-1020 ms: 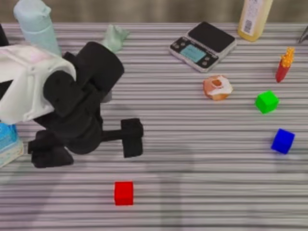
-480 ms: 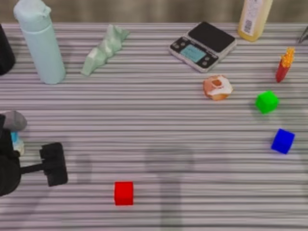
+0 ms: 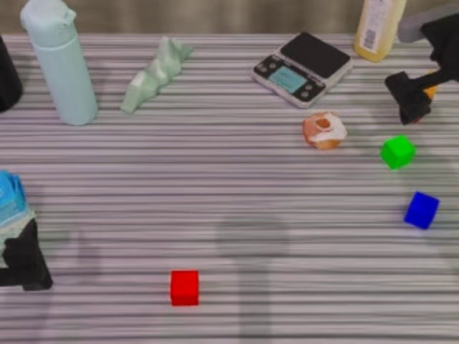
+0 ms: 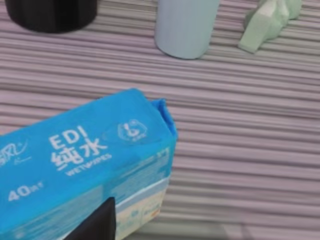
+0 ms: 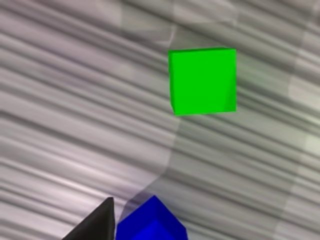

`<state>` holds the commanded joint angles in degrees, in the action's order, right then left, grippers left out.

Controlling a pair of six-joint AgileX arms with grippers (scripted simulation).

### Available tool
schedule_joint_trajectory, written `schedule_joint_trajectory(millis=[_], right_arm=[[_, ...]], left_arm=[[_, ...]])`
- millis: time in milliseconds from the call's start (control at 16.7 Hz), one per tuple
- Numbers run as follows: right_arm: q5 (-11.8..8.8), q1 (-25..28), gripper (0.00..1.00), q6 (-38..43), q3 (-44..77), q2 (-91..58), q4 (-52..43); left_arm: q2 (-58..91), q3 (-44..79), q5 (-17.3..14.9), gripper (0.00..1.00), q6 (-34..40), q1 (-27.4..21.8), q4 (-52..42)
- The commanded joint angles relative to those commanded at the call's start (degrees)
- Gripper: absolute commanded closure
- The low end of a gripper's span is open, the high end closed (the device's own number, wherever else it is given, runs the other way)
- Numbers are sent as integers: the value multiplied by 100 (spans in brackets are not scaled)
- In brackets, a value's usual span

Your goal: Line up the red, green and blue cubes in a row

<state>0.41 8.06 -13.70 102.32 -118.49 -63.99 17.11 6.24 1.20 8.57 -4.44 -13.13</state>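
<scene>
The red cube (image 3: 184, 287) lies alone near the front, left of centre. The green cube (image 3: 397, 152) and the blue cube (image 3: 421, 210) sit apart at the right. My right gripper (image 3: 412, 99) hangs open at the back right, behind the green cube and touching nothing. Its wrist view shows the green cube (image 5: 202, 80) ahead and the blue cube (image 5: 152, 225) beside one black fingertip (image 5: 97, 226). My left gripper (image 3: 25, 261) is open at the front left edge, holding nothing. One of its fingers (image 4: 97, 222) shows against a blue wipes pack (image 4: 85, 165).
The wipes pack (image 3: 11, 204) lies at the left edge. Along the back stand a pale blue bottle (image 3: 57, 64), a crumpled green object (image 3: 154, 72), a kitchen scale (image 3: 303, 68) and a yellow bottle (image 3: 379, 25). A small pastry (image 3: 324, 130) lies left of the green cube.
My left arm has drawn back from the middle of the table to the front left edge. My right gripper has come in at the back right. The three cubes have not moved.
</scene>
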Motion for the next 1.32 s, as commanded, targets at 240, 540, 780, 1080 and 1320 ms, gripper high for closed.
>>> schedule_joint_trajectory(millis=[240, 540, 780, 1080, 1320], right_arm=[[-5, 87, 0, -148, 1299, -1369, -689], [-12, 119, 0, -205, 1803, -1848, -939], [-11, 90, 0, -204, 1770, -1844, -908], [-9, 116, 0, -203, 1145, -2064, -37], [-7, 126, 0, -194, 695, -2249, 573]], left_arm=[[-1254, -482, -79, 0, -608, 399, 894], [-1711, -625, -120, 0, -857, 559, 1313], [-1711, -625, -120, 0, -857, 559, 1313], [-1711, -625, -120, 0, -857, 559, 1313], [-1711, -625, -120, 0, -857, 559, 1313]])
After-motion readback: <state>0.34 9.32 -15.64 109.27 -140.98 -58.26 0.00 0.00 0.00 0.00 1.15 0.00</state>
